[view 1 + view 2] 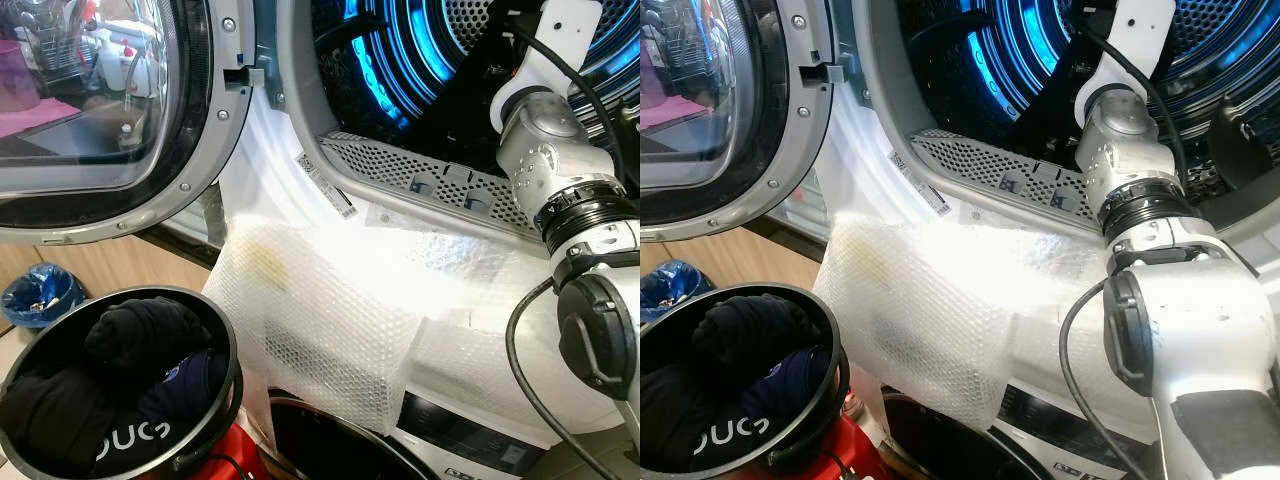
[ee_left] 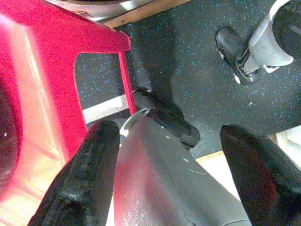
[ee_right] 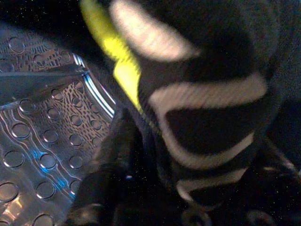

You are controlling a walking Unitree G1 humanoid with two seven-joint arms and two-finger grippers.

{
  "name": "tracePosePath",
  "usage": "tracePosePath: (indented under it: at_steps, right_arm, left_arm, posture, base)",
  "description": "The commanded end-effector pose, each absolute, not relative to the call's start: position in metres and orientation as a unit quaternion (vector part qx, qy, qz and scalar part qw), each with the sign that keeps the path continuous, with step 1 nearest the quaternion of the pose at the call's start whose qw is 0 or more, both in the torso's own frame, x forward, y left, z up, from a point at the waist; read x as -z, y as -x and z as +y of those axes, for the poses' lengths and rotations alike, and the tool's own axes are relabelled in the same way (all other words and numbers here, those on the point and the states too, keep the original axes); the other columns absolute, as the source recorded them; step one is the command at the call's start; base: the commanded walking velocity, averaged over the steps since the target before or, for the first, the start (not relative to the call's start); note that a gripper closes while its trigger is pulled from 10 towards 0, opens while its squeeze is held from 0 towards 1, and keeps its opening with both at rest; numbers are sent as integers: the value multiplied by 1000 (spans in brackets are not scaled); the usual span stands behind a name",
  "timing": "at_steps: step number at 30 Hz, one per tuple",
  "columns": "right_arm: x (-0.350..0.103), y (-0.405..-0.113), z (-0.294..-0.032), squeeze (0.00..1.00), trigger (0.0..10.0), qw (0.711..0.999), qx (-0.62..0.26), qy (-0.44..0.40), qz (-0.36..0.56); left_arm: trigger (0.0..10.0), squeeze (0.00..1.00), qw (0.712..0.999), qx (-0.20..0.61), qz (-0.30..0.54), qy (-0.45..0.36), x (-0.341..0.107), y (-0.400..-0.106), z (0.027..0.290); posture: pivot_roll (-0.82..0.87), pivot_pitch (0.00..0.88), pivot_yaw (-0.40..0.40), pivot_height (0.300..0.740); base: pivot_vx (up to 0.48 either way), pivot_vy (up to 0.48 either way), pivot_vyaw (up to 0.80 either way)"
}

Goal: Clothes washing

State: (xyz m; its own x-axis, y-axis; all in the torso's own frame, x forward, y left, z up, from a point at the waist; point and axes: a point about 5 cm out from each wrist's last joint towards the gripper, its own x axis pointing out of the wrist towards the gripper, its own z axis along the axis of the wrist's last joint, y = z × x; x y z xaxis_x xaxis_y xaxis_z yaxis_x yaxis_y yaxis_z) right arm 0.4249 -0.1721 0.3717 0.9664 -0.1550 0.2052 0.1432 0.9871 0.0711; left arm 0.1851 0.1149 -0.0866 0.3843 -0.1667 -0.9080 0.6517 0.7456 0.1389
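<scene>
Landmark: the washing machine drum (image 1: 470, 60), lit blue, door open.

Left of the drum: open glass door (image 1: 100, 110), swung out. Below it and to the left of the drum mouth, a black laundry bucket (image 1: 225, 345) standing on a red stool (image 2: 42, 80), loaded with dark clothes (image 1: 140, 335), one with white lettering. A blue bag (image 1: 40, 295) sits on the floor further left. Left gripper (image 2: 169, 179) hangs beside the stool, pointing at the speckled floor; fingers spread apart, nothing between them. Idle.

Below the drum mouth: bubble wrap (image 1: 330, 310) draped over the machine front, with a perforated grey panel (image 1: 420, 175) at the lip.

Right, at the drum: right arm (image 1: 1135, 170) reaches through the opening into the drum. Right wrist view: a dark garment with white stripes and a yellow-green patch (image 3: 207, 108) sits directly at the right gripper (image 3: 188, 188), against the embossed drum wall (image 3: 37, 141). Fingers appear closed on it, though the picture is dark and blurred.

Step, as judged: loading, one garment being delivered into the drum; the bucket is far from empty.

Next move needs: fingers opened deep inside, arm withdrawn clear of the lip and bubble wrap, then a reach back to the bucket.
</scene>
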Motion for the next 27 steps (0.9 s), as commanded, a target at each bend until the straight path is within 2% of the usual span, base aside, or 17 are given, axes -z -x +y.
tracePosePath:
  at_steps: [1, 17, 20, 22, 24, 27]
  right_arm:
    - [-390, -422, -169, 1000, 10000, 988, 73, -28, -130]
    - [-379, -424, -172, 1000, 10000, 991, 75, -3, -111]
    - [-381, -423, -179, 1000, 10000, 985, 107, 63, -120]
    - [-389, -417, -196, 1000, 10000, 968, 182, 80, -150]
    - [-395, -412, -210, 1000, 10000, 956, 231, 49, -175]
    - [-397, -411, -212, 1000, 10000, 955, 227, 12, -188]
  left_arm:
    - [10000, 0, 786, 264, 498, -255, 89, -181, 115]
    - [10000, 0, 785, 258, 506, -248, 91, -176, 118]
    - [10000, 0, 784, 259, 506, -249, 91, -176, 118]
    - [10000, 0, 784, 259, 506, -249, 91, -176, 118]
    - [10000, 0, 785, 258, 506, -248, 91, -175, 118]
    - [10000, 0, 784, 257, 507, -248, 92, -175, 119]
  posture:
    - [-36, 0, -84, 740]
    - [-26, 7, -86, 740]
    - [-25, 10, -84, 740]
    - [-24, 11, -85, 740]
    - [-19, 14, -84, 740]
    - [-24, 18, -80, 740]
  base:
    - [0, 0, 0]
    - [0, 0, 0]
    - [0, 0, 0]
    - [0, 0, 0]
    - [0, 0, 0]
    - [0, 0, 0]
